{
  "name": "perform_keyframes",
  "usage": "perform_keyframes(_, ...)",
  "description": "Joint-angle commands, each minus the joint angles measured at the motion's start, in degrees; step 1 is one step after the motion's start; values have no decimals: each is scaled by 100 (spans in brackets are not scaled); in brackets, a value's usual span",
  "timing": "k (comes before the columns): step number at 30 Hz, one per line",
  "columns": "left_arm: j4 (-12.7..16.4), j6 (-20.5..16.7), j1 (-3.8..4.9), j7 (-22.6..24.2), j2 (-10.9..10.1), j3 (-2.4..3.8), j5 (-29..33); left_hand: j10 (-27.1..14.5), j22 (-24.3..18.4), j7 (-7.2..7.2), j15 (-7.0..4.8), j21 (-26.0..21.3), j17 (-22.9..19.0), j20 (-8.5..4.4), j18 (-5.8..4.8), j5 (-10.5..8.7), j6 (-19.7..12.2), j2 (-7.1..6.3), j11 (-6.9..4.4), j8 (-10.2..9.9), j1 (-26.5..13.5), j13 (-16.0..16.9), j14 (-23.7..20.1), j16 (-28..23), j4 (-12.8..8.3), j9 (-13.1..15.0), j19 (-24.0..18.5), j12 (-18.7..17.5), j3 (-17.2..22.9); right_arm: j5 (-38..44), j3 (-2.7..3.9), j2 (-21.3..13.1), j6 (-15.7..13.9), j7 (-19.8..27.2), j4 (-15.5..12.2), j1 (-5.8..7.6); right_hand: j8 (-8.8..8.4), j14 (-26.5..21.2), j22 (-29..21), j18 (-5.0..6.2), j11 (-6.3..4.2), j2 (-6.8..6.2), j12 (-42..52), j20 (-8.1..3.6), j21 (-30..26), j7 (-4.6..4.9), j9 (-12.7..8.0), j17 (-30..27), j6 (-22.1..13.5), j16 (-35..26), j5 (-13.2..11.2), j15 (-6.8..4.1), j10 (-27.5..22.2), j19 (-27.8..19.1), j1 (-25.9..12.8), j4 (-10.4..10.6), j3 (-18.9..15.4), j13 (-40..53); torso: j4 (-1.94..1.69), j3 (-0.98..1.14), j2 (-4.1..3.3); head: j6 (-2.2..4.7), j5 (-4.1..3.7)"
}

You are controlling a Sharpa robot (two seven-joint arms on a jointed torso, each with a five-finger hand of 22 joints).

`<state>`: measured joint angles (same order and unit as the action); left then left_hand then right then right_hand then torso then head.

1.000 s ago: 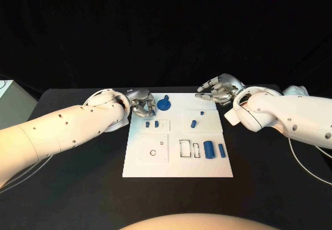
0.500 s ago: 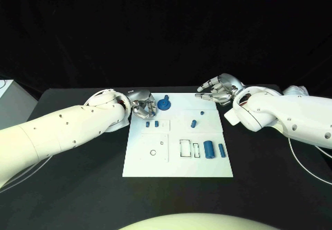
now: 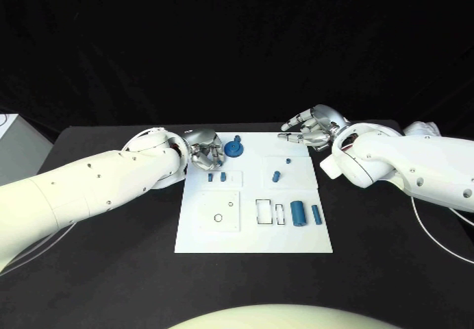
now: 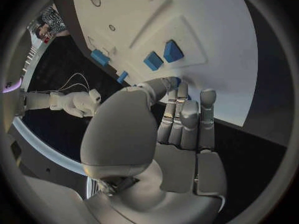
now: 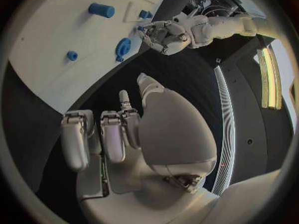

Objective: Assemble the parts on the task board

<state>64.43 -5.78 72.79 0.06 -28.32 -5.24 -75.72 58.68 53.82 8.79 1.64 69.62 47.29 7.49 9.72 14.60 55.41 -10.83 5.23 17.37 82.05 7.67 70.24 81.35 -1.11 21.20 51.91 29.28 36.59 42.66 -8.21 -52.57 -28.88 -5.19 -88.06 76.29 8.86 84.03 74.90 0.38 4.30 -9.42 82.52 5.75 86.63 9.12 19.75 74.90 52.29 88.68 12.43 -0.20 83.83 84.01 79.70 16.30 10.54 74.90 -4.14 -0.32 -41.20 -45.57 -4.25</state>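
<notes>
1. Left hand (image 3: 205, 149), silver, many-fingered, sits at the far-left corner of the white task board (image 3: 254, 236). Its fingertips are just beside the round blue disc part with a stub on top (image 3: 234, 148). The wrist view shows the fingers straight and close together with a small blue part at the thumb and fingertips. You cannot tell from these views whether a fingertip touches the disc; read it as released.
2. Risk here, as a judgement: if you close from this pose, the fingers may push the disc sideways along the far edge instead of gripping it, since they come at it from one side only.
3. Pair of small blue block parts (image 3: 216, 177) lies just nearer than the left hand. A low sweep of the arm could knock them out of place.
4. Mid-board: short blue peg (image 3: 277, 177) and a small blue stud (image 3: 288, 162) beyond it, both lying free.
5. Near-right area: two long blue cylinders (image 3: 307, 215) lie side by side next to empty rectangular slots.
6. Right hand (image 3: 313, 129) hovers off the board's far-right corner, fingers loosely spread, holding nothing and touching nothing. Bring it in slowly; the stud is the nearest part to it.
</notes>
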Motion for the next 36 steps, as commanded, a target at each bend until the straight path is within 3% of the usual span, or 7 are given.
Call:
perform_keyframes(1, 4, 169, -11, 2, 38, -23, -8, 52, 5, 11, -11, 16, 11, -2, -16, -13, 37, -1, -3, -16, -65, -5, 44, 33, -36, 11, 34, -20, -7, 39, 1, -1, 43, 59, -13, -4, 16, 507, 1267, 57, -1, 40, -2, 13, -31, 2, -5, 1147, 43, -30, 29, 20, -6, 429, -5, 0, 19, 859, 0, 2, -5, -5, -8)
perform_keyframes(20, 2, 366, -11, -136, 42, -39, -34, 32, -81, 0, -17, -59, -4, -3, -4, -33, 24, -22, -12, -74, -164, 68, 19, 52, -31, 21, -57, -27, -117, 40, 1, 10, 42, 65, 4, -5, 16, 507, 1267, 57, -1, 40, -2, 13, -31, 2, -5, 1147, 43, -30, 29, 20, -6, 429, -5, 0, 19, 859, -3, -1, 9, -24, -21)
perform_keyframes(36, 54, 137, -18, -133, -10, -36, -37, -107, -180, 48, 2, -190, -24, 33, 2, -10, -539, -171, -4, -461, -316, 244, -45, 99, -6, -91, -75, 39, -237, 36, 1, 15, 53, 61, 27, -14, 16, 507, 1267, 57, -1, 40, -2, 13, -31, 2, -5, 1147, 43, -30, 29, 20, -6, 429, -5, 0, 19, 859, -3, -7, 8, -6, -25)
